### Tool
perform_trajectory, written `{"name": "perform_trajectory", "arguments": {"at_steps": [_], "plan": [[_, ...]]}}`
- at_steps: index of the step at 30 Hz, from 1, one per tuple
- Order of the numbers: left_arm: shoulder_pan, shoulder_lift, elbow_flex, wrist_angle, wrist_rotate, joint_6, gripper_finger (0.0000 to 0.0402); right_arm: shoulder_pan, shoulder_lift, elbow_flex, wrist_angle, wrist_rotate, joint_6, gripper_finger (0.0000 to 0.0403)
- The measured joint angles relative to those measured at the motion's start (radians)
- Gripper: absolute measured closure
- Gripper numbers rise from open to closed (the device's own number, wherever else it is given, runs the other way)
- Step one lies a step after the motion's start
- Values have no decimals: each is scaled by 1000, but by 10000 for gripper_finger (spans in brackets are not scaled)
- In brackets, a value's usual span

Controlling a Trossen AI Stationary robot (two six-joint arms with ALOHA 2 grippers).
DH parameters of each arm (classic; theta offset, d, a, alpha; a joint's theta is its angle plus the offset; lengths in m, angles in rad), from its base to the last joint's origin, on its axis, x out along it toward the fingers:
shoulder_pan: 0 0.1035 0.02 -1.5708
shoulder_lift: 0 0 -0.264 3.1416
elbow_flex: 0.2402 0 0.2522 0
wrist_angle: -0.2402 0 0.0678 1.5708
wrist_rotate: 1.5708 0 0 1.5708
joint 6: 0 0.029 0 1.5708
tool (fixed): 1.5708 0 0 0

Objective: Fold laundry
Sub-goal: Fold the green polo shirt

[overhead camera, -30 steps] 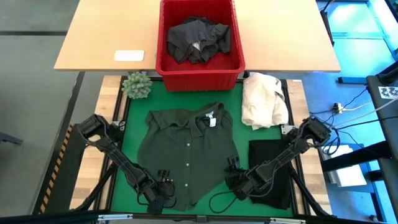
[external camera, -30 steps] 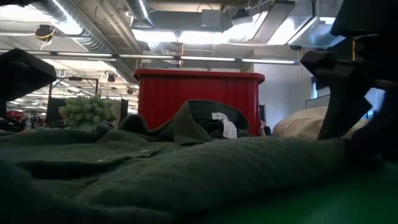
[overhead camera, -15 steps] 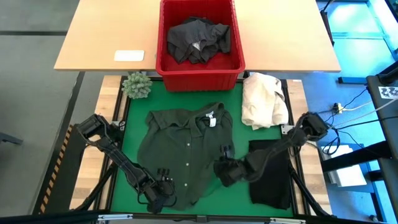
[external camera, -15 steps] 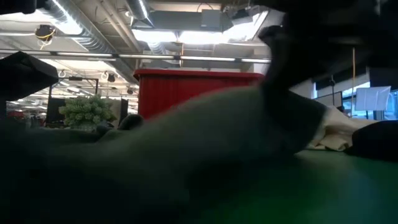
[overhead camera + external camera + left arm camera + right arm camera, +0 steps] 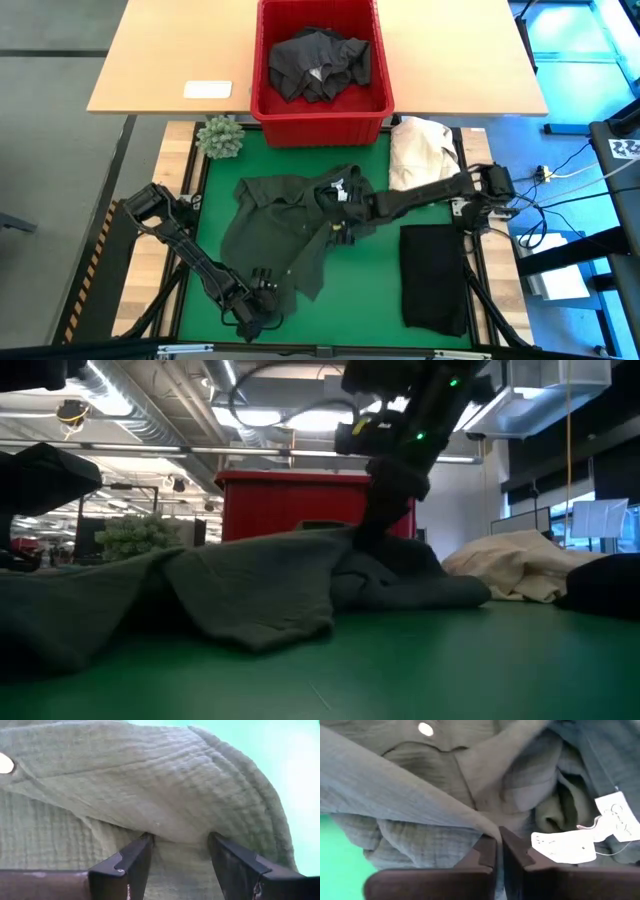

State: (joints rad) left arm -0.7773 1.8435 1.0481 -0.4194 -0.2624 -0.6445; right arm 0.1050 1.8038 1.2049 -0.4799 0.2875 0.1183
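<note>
1. Since the earlier frame, right end effector (image 5: pixel 345 222) has carried the green shirt's (image 5: pixel 275 225) hem up to its collar.
2. It is clenched on that fabric; lay the edge flat before release.
3. Left end effector (image 5: pixel 262 300) pins the shirt's lower corner on the desk (image 5: pixel 370 290).

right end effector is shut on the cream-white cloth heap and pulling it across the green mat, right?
Not the heap. The high view shows the right end effector shut on the dark green button-up cloth shirt, folding it over the green mat.
</note>
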Motion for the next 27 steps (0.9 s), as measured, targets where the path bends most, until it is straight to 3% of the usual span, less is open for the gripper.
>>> {"name": "perform_trajectory", "arguments": {"at_steps": [6,16,22,27], "plan": [[7,0,0,-13,-17,-2,210,-32,0,0,-39,-71,-156,334],[26,0,0,-41,-38,-2,210,157,-64,0,-198,6,-175,218],[36,0,0,-43,-39,0,210,304,-67,-9,-228,147,-174,201],[35,0,0,-43,-41,0,210,344,-67,-36,-153,212,-172,201]]}}
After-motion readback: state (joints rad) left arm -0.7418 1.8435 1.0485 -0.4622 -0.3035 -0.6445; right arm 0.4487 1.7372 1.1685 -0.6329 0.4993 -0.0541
